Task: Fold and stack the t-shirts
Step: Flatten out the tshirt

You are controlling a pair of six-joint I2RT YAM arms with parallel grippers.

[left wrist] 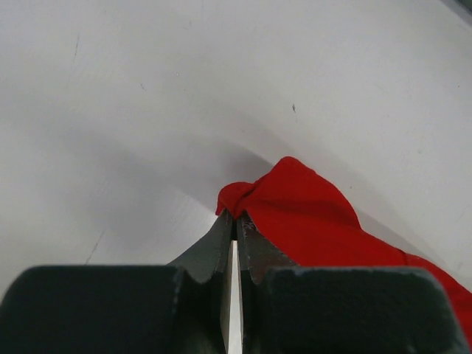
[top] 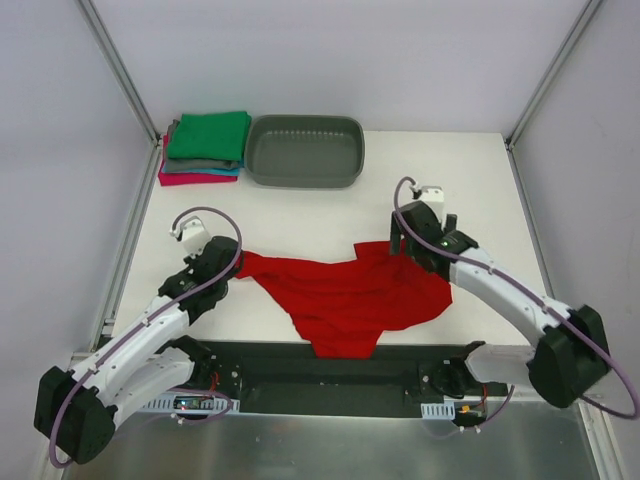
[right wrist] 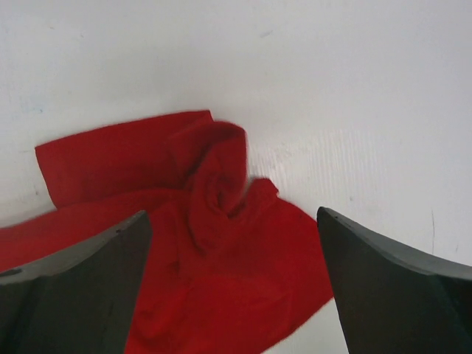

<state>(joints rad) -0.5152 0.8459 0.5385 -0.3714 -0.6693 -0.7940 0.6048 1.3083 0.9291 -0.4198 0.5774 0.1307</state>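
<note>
A bright red t-shirt [top: 350,295] lies crumpled across the near middle of the white table, its lower edge hanging over the dark front rail. My left gripper [top: 236,262] is shut on the shirt's left corner [left wrist: 287,199], which bunches up just beyond the fingertips [left wrist: 237,218]. Above the shirt's right end my right gripper [top: 405,240] stands wide open, a rumpled twist of red cloth [right wrist: 217,184] lying loose below its spread fingers [right wrist: 383,273]. A stack of folded t-shirts [top: 205,148], green on top over grey, teal and magenta, sits at the far left.
A grey rectangular plastic tub [top: 304,150] stands at the back, touching the right side of the folded stack. Metal frame posts [top: 120,70] rise at both back corners. Bare white table [top: 300,215] lies between the tub and the red shirt.
</note>
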